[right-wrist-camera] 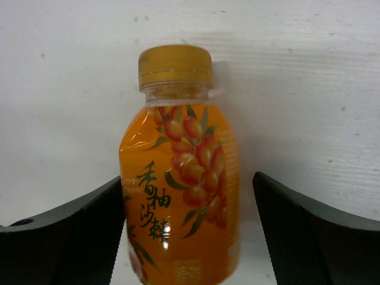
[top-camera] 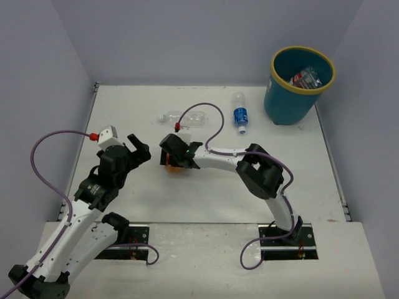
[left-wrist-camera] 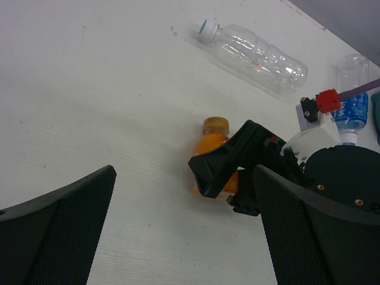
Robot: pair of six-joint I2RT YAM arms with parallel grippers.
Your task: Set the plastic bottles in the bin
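Straddling the orange bottle (right-wrist-camera: 178, 178), the right gripper (right-wrist-camera: 187, 231) has its fingers spread, one per side. The left gripper (top-camera: 140, 148) hangs left of that bottle, fingers also spread.

top view: the right gripper (top-camera: 169, 154) covers the orange bottle (top-camera: 172, 166); only a sliver shows beneath it. right wrist view: the bottle base, between the fingers, is cut off by the lower edge. left wrist view: one finger hides the bottle's lower half; the wrist partly hides the blue-labelled bottle (left-wrist-camera: 351, 89) behind it. the bottle inside the bin (top-camera: 307, 78): label too small to read; the bin (top-camera: 287, 103) wall hides part of it.
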